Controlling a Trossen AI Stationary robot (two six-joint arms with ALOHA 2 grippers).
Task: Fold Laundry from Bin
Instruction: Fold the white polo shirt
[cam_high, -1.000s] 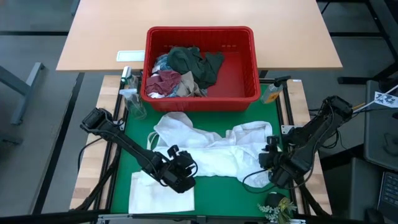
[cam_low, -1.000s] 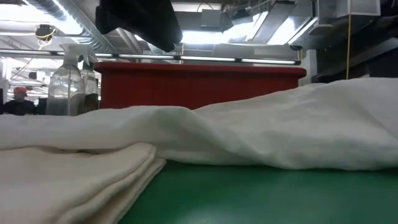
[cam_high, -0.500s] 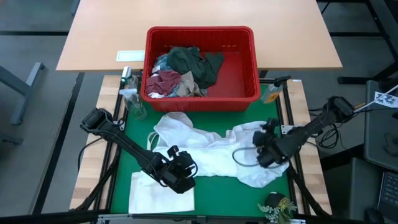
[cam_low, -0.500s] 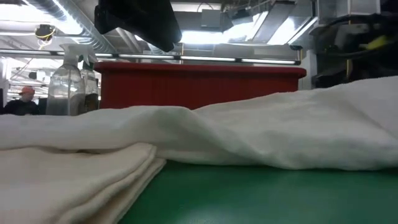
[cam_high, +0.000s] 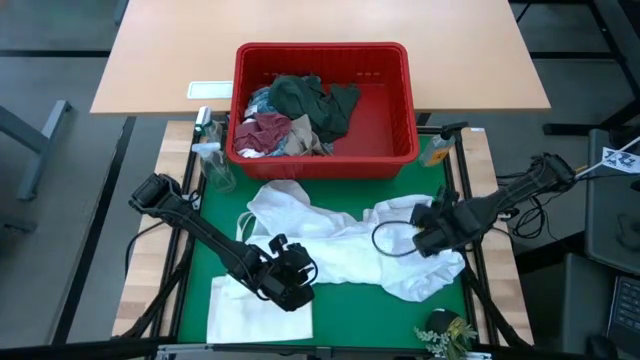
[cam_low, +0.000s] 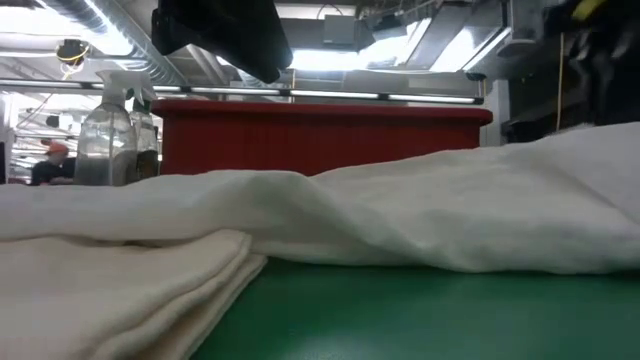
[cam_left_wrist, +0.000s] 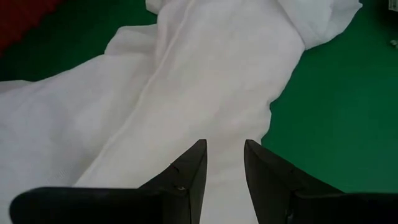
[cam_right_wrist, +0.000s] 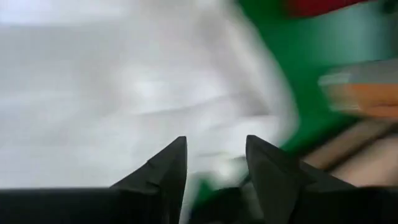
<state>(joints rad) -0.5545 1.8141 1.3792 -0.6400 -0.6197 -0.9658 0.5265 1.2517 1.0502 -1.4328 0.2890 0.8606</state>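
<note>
1. Two dark arms work over a green mat (cam_high: 350, 305) on the bench (cam_high: 140, 280), one from each side.
2. At the far left edge, spray bottles (cam_high: 207, 140) stand just beside the bin's left wall; in the low view one clear bottle (cam_low: 105, 140) shows to the left of the red wall.
3. Left hand (cam_high: 290, 278) hovers over the near-left part of the mat, above the lower edge of a white garment (cam_high: 330, 240). Its wrist view shows the fingers (cam_left_wrist: 189, 171) slightly spread with a narrow gap, white cloth (cam_left_wrist: 186, 81) below them and nothing pinched.
4. Just under that hand, a flat, folded white piece (cam_high: 255, 318) lies at the mat's near-left corner; in the low view it shows as a cream fold (cam_low: 120, 275) in the foreground.
5. Across the middle of the mat, the white garment lies rumpled from left to right, touching the folded piece's far edge.
6. Behind it, the bin (cam_high: 395, 140) sits at the mat's far edge, holding dark green (cam_high: 315, 100), maroon (cam_high: 262, 130) and pale cloth heaped in its left half.
7. Right hand (cam_high: 428, 232) hangs over the garment's right end. Its wrist view is blurred, yet the fingers (cam_right_wrist: 165, 168) stand apart, white cloth (cam_right_wrist: 112, 93) under them, gripping nothing.
8. At the near-right corner lies a small plant-like sprig (cam_high: 447, 333).
</note>
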